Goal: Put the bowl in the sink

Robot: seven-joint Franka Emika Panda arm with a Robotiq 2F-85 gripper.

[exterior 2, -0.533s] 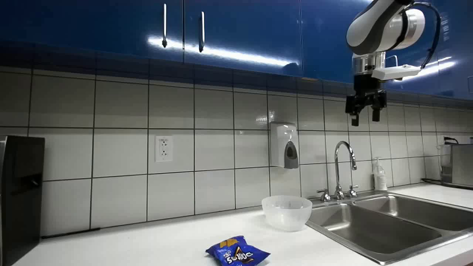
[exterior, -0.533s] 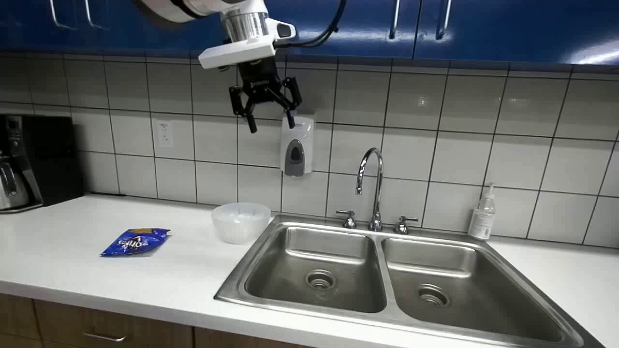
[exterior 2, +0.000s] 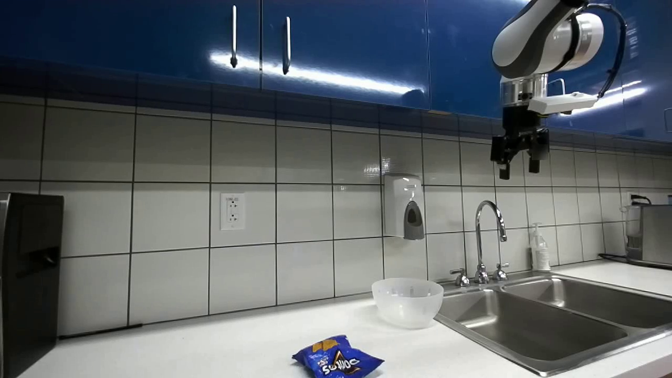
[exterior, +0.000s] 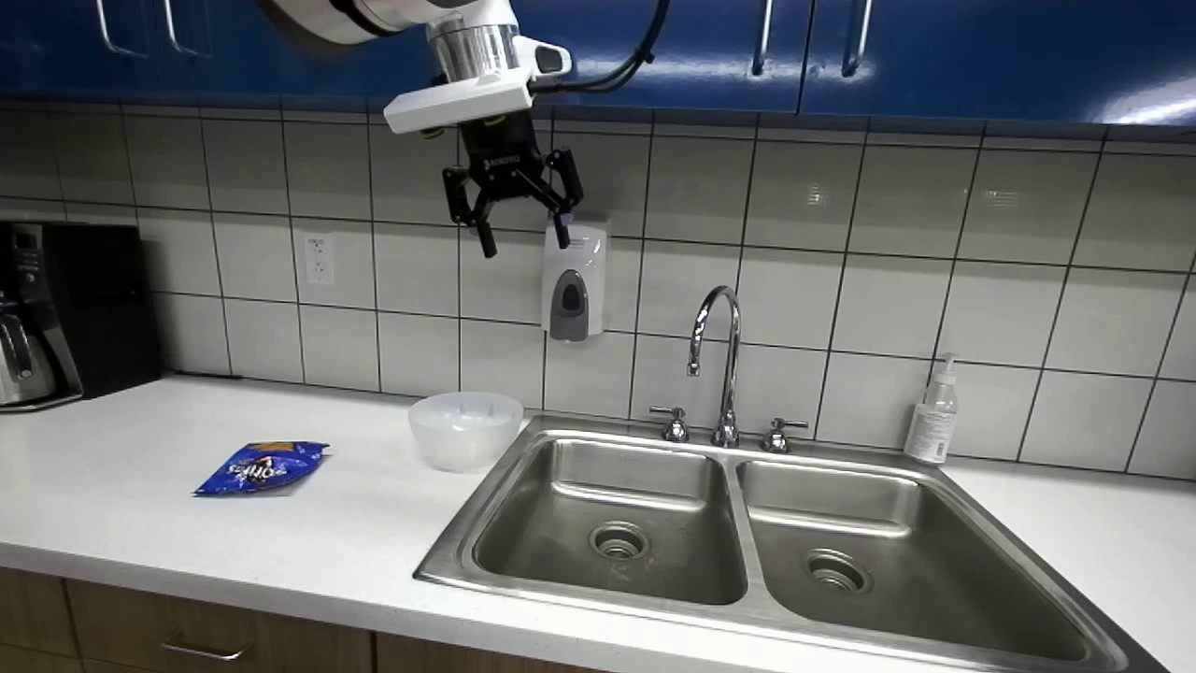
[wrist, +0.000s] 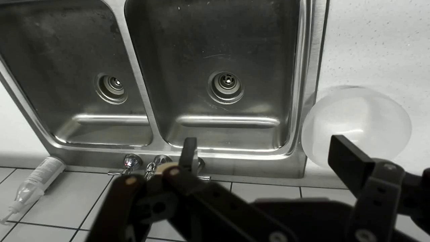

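1. Whitish translucent round bowl [exterior: 465,432]: on white counter [exterior: 374,523], just beside stainless-steel double-basin sink [exterior: 751,551]; unmoved since earlier frame.
2. Black two-fingered gripper [exterior: 525,246] spread wide, pose unchanged.
3. Wrist view: gripper partly hides chrome faucet [wrist: 162,159].
4. Glossy blue packet [exterior 2: 338,359] cut off below in an exterior view.

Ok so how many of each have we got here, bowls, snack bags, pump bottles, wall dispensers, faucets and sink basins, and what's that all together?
Bowl: 1
Snack bag: 1
Pump bottle: 1
Wall dispenser: 1
Faucet: 1
Left sink basin and right sink basin, as placed in an exterior view: 2
Total: 7
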